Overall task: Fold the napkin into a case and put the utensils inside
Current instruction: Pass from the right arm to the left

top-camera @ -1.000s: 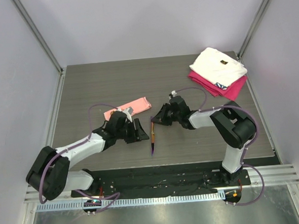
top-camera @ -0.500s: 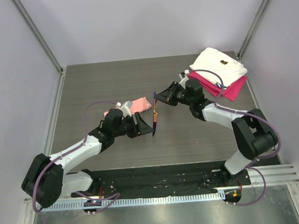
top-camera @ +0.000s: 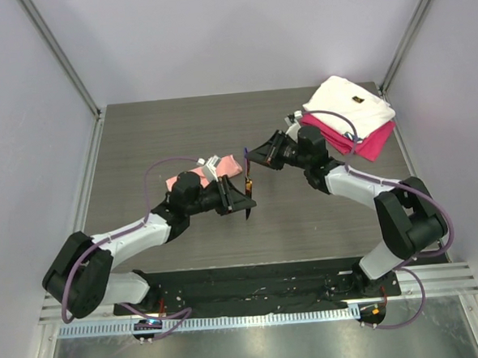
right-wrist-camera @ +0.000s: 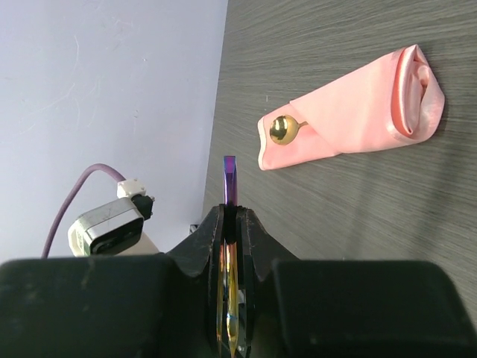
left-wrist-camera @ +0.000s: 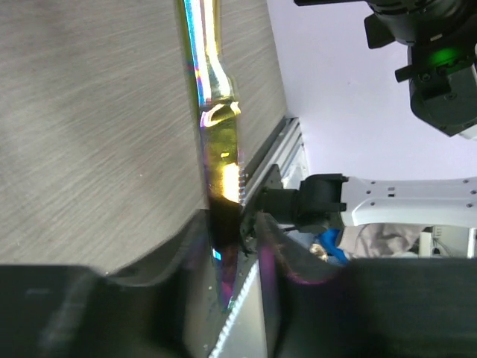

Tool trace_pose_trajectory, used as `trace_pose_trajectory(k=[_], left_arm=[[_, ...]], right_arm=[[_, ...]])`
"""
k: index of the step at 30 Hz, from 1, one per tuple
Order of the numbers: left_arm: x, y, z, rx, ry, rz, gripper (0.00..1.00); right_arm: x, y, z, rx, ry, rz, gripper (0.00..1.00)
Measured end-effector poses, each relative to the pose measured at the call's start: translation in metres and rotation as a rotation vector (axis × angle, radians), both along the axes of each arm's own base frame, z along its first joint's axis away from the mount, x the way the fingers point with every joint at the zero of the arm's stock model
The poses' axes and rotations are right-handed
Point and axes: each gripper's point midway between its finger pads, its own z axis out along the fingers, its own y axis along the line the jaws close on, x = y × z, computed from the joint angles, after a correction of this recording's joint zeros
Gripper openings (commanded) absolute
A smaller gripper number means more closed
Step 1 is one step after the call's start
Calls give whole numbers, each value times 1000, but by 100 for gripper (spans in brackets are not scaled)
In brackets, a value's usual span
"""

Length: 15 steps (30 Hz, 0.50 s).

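Observation:
The salmon-pink napkin (top-camera: 228, 165) (right-wrist-camera: 358, 112) lies folded into a long case on the table, behind my left wrist. A gold spoon bowl (right-wrist-camera: 282, 130) sticks out of its open end. My right gripper (top-camera: 252, 159) (right-wrist-camera: 232, 212) is shut on the purple handle of an iridescent knife (top-camera: 248, 188) (right-wrist-camera: 230, 175) and holds it above the table. The blade (left-wrist-camera: 216, 142) hangs down between the fingers of my left gripper (top-camera: 244, 201) (left-wrist-camera: 235, 224). Those jaws stand either side of the blade, with a gap showing on one side.
A folded white cloth (top-camera: 348, 106) lies on a folded magenta cloth (top-camera: 375, 143) at the back right corner. Pale walls close the table on three sides. A metal rail (top-camera: 255, 314) runs along the near edge by the arm bases.
The right gripper lifted the knife off the table and carried it up and back. The left gripper moved right around the blade and its jaws narrowed.

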Motion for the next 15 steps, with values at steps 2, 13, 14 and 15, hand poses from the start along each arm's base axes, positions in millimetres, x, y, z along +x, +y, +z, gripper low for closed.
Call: trace_pose_trajectory(k=[2,13,14,15], left_arm=[[-2,-1,0,-3,4,-12,6],[-21,15,-5,150,10,-89,0],[-22,18,-6,185,8,-94,0],[-22,21,-5,216,2,-98,0]], right_arm=[[-1,-1,3,2,-3,1,1],[-16,-31,7,-305,-70,21,61],[-15,-37,7,-353,-69,8,66],[-16,-42,9,-388,-68,1,71]])
